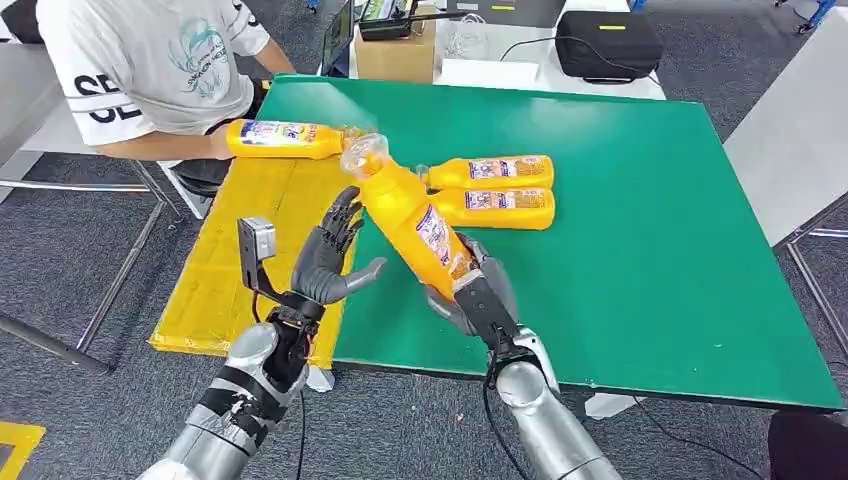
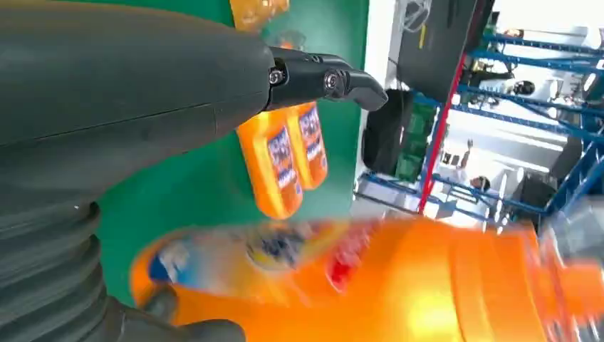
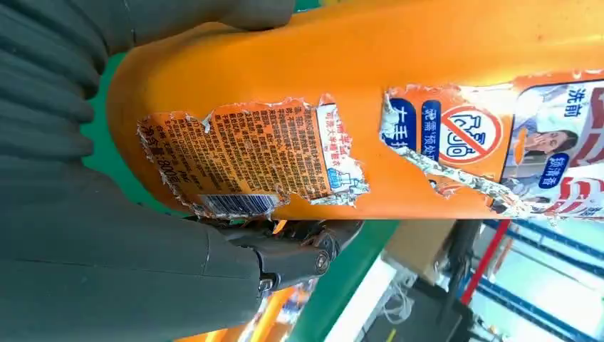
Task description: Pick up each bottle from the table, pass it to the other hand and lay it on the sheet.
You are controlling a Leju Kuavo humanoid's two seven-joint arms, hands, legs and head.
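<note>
My right hand [image 1: 478, 290] grips the base of an orange bottle [image 1: 408, 212] and holds it tilted above the green table [image 1: 640, 200], its clear cap pointing up and to the left. In the right wrist view that bottle [image 3: 399, 107] shows a torn label. My left hand [image 1: 328, 256] is open beside the bottle, its fingers spread and apart from it; the left wrist view shows the same bottle [image 2: 399, 285] blurred and close. Two more orange bottles [image 1: 492, 190] lie side by side on the table. A fourth bottle [image 1: 285, 139] lies at the far end of the yellow sheet [image 1: 250, 250], under a person's hand.
A person in a white shirt [image 1: 150, 60] sits at the table's far left corner. A cardboard box [image 1: 395, 55] and a black case [image 1: 608, 45] stand beyond the table's far edge. The yellow sheet lies flat on the table's left side.
</note>
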